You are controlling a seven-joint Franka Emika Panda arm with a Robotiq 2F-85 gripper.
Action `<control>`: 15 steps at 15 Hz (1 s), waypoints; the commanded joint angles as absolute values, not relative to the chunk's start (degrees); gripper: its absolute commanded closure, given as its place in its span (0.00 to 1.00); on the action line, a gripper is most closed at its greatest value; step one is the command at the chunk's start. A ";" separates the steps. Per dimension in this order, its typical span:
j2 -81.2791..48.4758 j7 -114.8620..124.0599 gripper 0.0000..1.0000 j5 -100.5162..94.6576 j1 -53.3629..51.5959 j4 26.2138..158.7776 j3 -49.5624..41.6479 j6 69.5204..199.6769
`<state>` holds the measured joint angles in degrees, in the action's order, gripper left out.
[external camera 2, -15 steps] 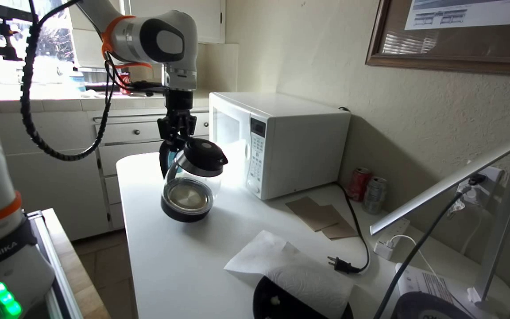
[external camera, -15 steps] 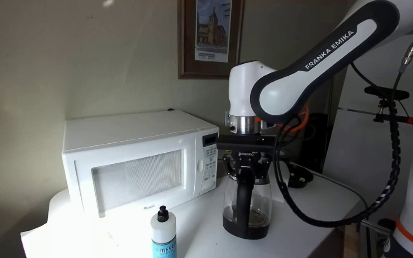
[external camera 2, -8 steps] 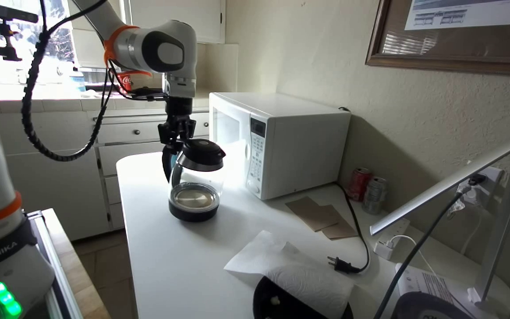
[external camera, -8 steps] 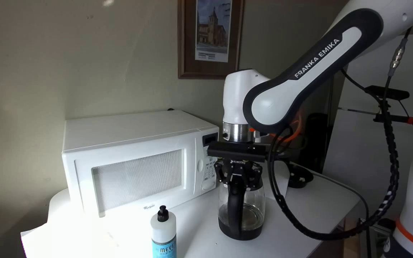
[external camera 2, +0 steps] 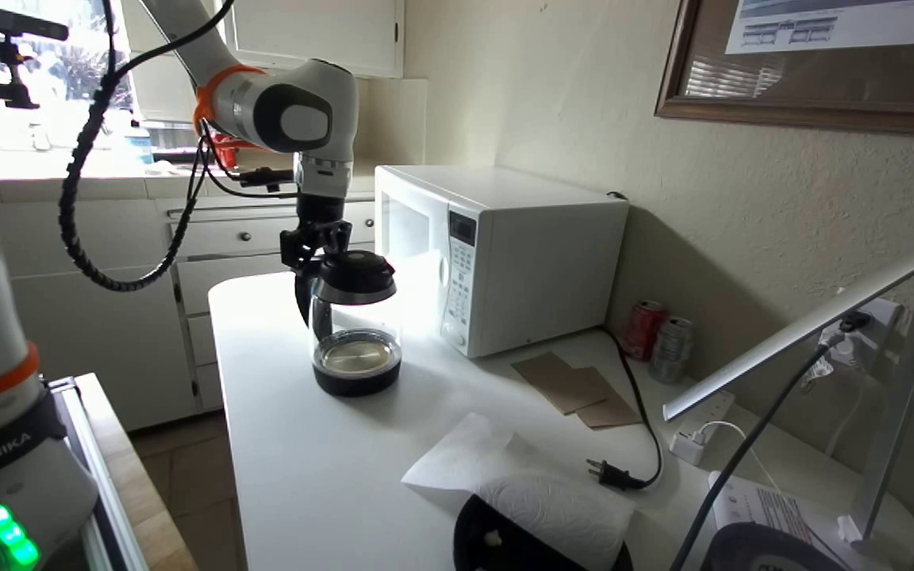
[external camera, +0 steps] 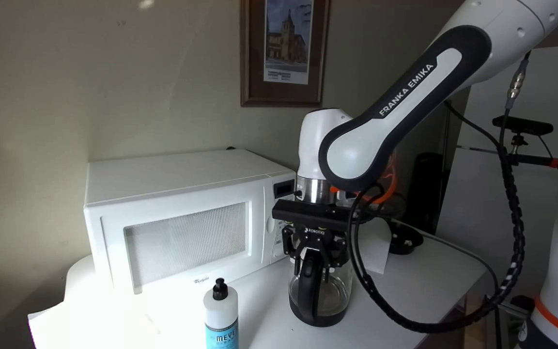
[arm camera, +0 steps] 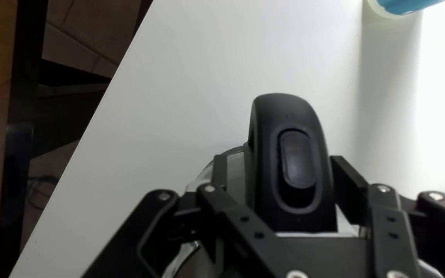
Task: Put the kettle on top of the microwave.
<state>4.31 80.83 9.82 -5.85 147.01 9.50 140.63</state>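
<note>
1. Claw [arm camera: 278, 170]: fingers spread around the handle [external camera: 311, 287], not clamped. Visible gap at the pad [arm camera: 219, 170] on the wrist view's left; the opposite pad [arm camera: 348, 177] sits right beside the handle, contact can't be confirmed.
2. Kettle [external camera 2: 356, 333]: upright on the surface [external camera 2: 314, 476], near the button-panel end of the microwave [external camera: 187, 218] but apart from it. Not on top yet. My read: lining up the grasp.
3. Risk, off-centre grasp: the gaps look uneven, so one pad may hit first and shove or twist the kettle.
4. Risk, droop: handle is on one side of the body, so weight should pull away from the claw. A weak or high hold could tilt or slip on the lift.
5. Risk, clipping: too low a lift and the base catches the microwave's top edge, maybe knocking the kettle loose.
6. Risk, lid: the oval button [arm camera: 299, 160] on the handle may be a lid release; the claw bearing down could pop it.
7. Risk, bystander: the bottle [external camera: 221, 315] stands in front of the microwave; a wide swing could topple it.
8. Contents: kettle glass clear, metal disc at the bottom, no liquid level I can make out. Bottle fill unknown. Red can [external camera 2: 644, 329] and silver can [external camera 2: 672, 349]: can't tell. Black dish [external camera 2: 473, 519] holds small pale bits; paper towel [external camera 2: 544, 500] against or over its edge, unclear which. Microwave interior unreadable through the window.
</note>
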 commanded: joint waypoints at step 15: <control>0.21 91.75 0.93 -4.36 -7.45 145.04 10.12 139.43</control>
<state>1.44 88.89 -2.08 -7.02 145.73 10.44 140.29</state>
